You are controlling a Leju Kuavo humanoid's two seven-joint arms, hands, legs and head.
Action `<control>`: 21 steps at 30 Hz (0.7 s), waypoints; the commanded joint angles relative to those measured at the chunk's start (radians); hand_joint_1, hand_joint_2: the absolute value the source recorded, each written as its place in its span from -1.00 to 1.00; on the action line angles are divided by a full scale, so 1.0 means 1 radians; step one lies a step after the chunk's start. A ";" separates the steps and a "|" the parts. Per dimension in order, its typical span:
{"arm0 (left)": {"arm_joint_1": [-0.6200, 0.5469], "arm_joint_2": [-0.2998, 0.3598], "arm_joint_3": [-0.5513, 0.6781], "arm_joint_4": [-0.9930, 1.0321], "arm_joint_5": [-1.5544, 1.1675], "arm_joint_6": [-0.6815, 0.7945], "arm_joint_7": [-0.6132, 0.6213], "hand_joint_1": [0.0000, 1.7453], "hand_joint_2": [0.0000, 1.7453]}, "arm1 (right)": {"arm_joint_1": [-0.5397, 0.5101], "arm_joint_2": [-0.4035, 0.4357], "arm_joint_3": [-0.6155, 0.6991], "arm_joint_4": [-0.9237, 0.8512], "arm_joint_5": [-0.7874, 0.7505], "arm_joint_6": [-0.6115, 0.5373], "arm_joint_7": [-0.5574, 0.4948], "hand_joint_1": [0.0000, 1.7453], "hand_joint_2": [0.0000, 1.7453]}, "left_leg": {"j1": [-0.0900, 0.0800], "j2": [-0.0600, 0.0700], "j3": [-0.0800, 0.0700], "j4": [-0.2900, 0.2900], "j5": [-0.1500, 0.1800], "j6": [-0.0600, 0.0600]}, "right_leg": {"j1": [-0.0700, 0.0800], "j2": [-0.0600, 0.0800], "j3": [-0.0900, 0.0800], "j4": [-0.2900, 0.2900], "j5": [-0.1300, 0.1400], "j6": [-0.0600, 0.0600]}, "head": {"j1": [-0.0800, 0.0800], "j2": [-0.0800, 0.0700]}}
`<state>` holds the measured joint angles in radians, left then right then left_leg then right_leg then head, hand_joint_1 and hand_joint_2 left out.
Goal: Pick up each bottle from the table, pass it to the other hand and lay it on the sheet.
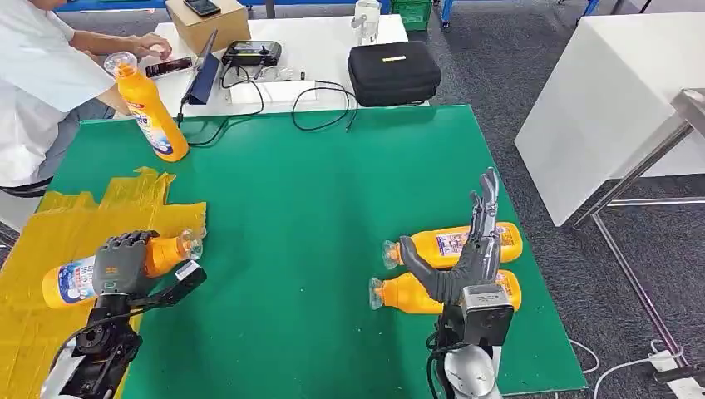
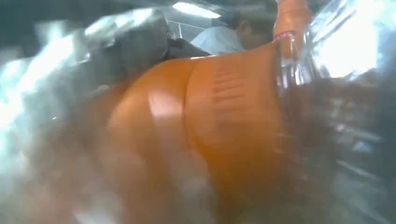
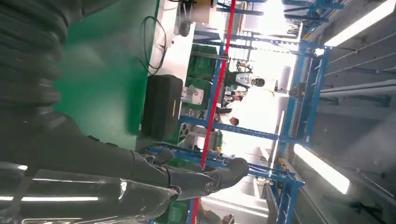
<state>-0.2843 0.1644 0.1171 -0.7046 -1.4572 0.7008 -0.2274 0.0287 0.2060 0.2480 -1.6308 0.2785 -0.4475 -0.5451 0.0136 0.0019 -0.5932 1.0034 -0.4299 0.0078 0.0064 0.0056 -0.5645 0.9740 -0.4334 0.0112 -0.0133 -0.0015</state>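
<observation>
- Green covers the counter [image 1: 332, 208] from edge to edge; a white counter [image 1: 332, 41] stands just behind it.
- Yellow sheet [image 1: 50, 224] lies crinkled on the counter's left side, reaching the near-left corner.
- A person in a white shirt [image 1: 33, 83] sits at the far left, one hand on the white counter.
- A black case [image 1: 392, 72] rests on the white counter, with a cardboard box [image 1: 208, 23], a black controller [image 1: 251, 53] and dark cables [image 1: 308, 104] near it.
- The left hand [image 1: 120, 264] grips a lying orange bottle [image 1: 83, 274] around its middle, fingers wrapped over it. The bottle lies across the sheet's right edge, its clear cap toward the green. In the left wrist view the orange bottle [image 2: 210, 126] is very close and blurred.
- The right hand [image 1: 465, 249] is raised over the counter's right side, fingers [image 1: 486, 199] straight and spread, thumb out to the left, holding nothing. In the right wrist view the right hand [image 3: 116, 172] likewise holds nothing, with one finger stretched out.
- Two orange bottles lie side by side behind the right hand, caps pointing left: the far bottle [image 1: 449, 243] and the near bottle [image 1: 407, 293], just beside each other. Whether the hand touches them cannot be told.
- One upright orange bottle [image 1: 150, 108] stands tilted at the green counter's far-left corner, near the person.
</observation>
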 commanded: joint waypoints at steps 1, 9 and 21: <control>-0.069 -0.055 0.016 0.387 -0.031 -0.403 0.100 -1.00 1.00 | -0.131 0.003 0.016 0.193 0.054 0.053 0.071 -1.00 1.00 | -0.002 0.001 0.006 -0.003 0.000 0.001 | -0.002 0.001 0.005 -0.002 0.000 0.001 | 0.000 0.000; -0.086 -0.048 0.017 0.414 -0.030 -0.409 0.107 -1.00 1.00 | -0.136 0.006 0.014 0.209 0.055 0.050 0.067 -1.00 1.00 | -0.009 -0.009 0.029 -0.012 -0.004 0.002 | -0.009 -0.009 0.029 -0.002 -0.008 0.002 | 0.002 0.000; -0.076 -0.057 0.019 0.413 -0.028 -0.438 0.100 -1.00 1.00 | -0.129 0.013 0.012 0.195 0.056 0.047 0.068 -1.00 1.00 | -0.009 -0.004 0.035 -0.017 0.000 -0.003 | -0.009 -0.005 0.032 -0.002 -0.005 -0.002 | 0.002 0.000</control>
<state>-0.4569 0.1381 0.1324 -0.4070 -1.4836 0.2945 -0.1282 -0.0664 0.2293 0.2636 -1.5026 0.3361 -0.3979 -0.4818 0.0050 -0.0113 -0.5429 0.9881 -0.4354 0.0053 -0.0018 -0.0087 -0.5144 0.9729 -0.4471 0.0090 -0.0114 -0.0015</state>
